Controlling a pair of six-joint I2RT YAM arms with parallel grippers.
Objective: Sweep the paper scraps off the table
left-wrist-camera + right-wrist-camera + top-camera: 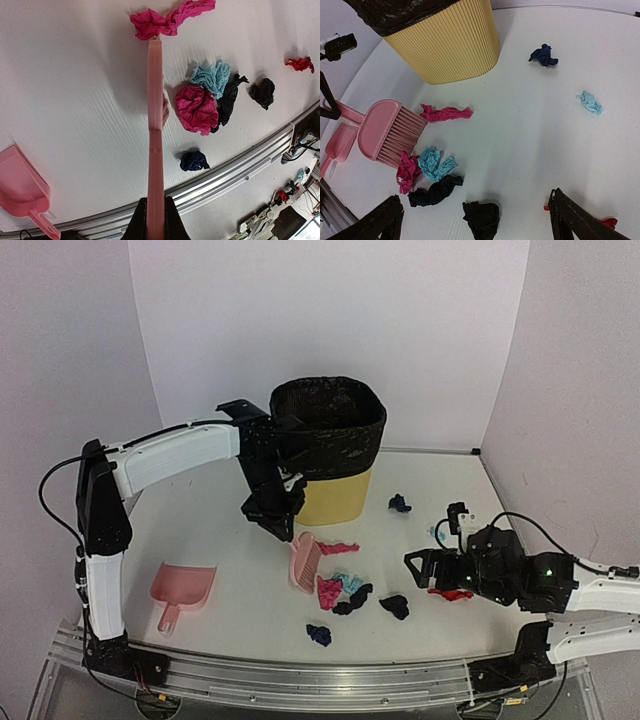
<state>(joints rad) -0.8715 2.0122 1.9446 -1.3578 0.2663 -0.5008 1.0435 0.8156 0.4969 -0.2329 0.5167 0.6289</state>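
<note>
Top external view: my left gripper (272, 508) clamps the pink plastic brush (304, 562), bristles down beside the crumpled coloured paper scraps (345, 590) near-centre on the white table (225, 540), placed to sweep them; right gripper (428, 575) idle, jaws apart.

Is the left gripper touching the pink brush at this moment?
Touching. In the left wrist view, the left gripper is shut on the handle of the pink brush, with no gap on either side.

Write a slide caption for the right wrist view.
Open right gripper above crumpled paper scraps on the white table; pink brush at the cluster's edge, bag-lined yellow bin behind.
</note>
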